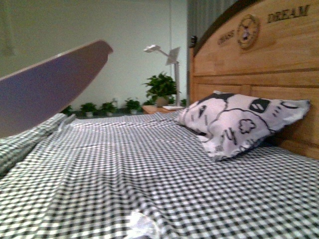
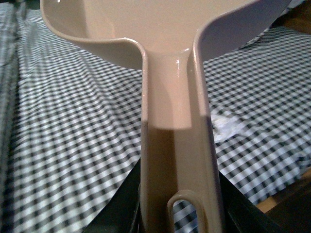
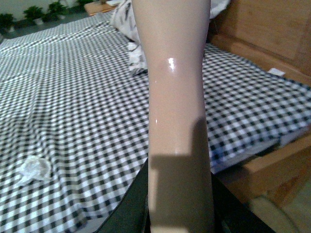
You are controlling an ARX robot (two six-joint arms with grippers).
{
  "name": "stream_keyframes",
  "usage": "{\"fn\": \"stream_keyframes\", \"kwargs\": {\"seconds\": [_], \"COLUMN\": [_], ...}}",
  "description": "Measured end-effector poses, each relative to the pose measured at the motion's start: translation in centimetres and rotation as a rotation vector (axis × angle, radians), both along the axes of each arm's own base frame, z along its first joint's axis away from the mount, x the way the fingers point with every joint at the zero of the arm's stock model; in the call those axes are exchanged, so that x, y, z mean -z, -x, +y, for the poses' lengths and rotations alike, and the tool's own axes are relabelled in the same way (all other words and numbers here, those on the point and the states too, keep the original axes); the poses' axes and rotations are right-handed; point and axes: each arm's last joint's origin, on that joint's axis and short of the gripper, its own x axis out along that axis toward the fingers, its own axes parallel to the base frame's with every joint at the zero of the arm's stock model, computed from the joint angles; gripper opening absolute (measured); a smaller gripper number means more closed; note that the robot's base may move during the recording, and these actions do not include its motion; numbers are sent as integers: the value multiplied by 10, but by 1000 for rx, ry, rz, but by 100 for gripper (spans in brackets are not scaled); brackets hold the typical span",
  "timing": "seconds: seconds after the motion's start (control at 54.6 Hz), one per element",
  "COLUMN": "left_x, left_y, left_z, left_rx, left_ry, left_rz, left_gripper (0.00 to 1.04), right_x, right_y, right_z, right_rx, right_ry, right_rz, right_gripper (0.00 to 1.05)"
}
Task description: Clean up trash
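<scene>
White crumpled trash is recorded on the checked sheet at 6 o'clock in the front view, pillow at 2 o'clock. By the left gripper the dustpan is clamped at its handle; by the right gripper, a beige handle.

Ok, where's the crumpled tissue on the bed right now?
The tissue wad lies on the checked sheet at the near edge of the front view, slightly left of centre, well short of the pillow; the raised dustpan hangs apart on the left.

Trash on bed, pillow against headboard
</scene>
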Motion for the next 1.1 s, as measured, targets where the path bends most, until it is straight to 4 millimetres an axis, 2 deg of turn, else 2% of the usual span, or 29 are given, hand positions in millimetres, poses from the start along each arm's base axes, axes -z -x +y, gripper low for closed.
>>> {"fn": "stream_keyframes", "kwargs": {"seconds": [0.824,0.916,1.099], "left_x": [0,1,2], "left_y": [0,1,-6], "left_z": [0,-1,2], "left_rx": [4,76,100], "left_ry": [3,23,-12], "left_rz": [-1,51,64], "left_gripper": [27,27,27], "right_x": [-1,-1,-1], "right_y": [0,0,0], "right_z": [0,0,0], "right_rx": [-1,0,0], "right_ry": [5,5,5], "right_rz": [0,0,0], "right_gripper": [19,19,19]}}
